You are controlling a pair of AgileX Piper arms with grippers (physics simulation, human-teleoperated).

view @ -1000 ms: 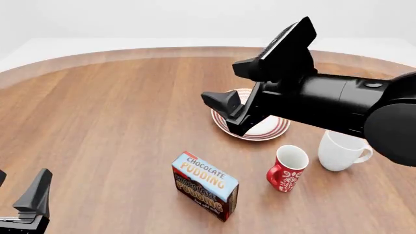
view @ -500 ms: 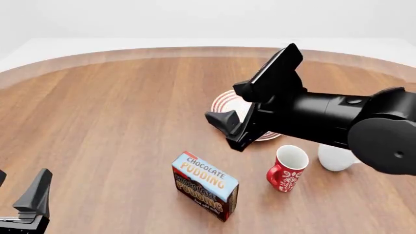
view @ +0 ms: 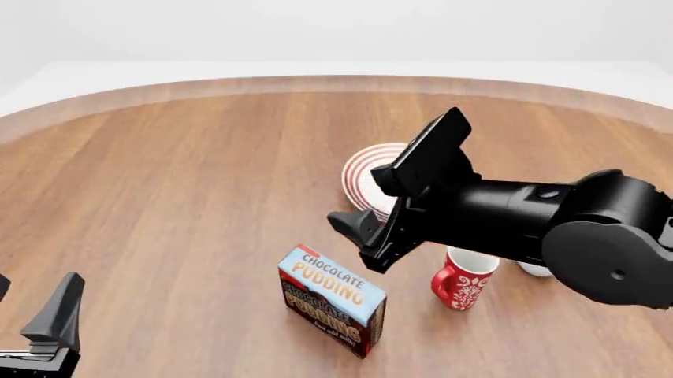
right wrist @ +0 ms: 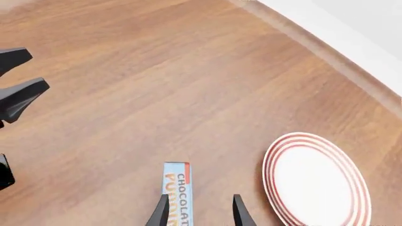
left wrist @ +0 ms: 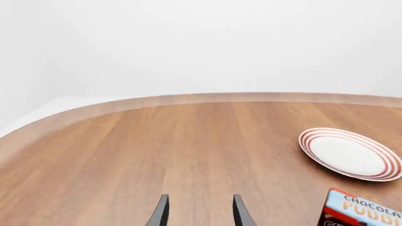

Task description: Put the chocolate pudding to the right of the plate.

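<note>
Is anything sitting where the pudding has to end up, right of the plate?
Partly. In the front view the red mug stands on the plate's near-right side, and a white mug peeks from behind the right arm. The arm hides the spot directly right of the plate. The chocolate pudding stands near-left of the red mug.

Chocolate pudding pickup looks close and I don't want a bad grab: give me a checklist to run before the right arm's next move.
1. Right pincer open: ok.
2. Chocolate pudding upright and free on the table: ok.
3. Pincer around the carton: not ok, it is above and beside it.
4. Space right of the plate clear: not ok, a red mug stands near there.
5. Left pincer out of the way: ok.
</note>
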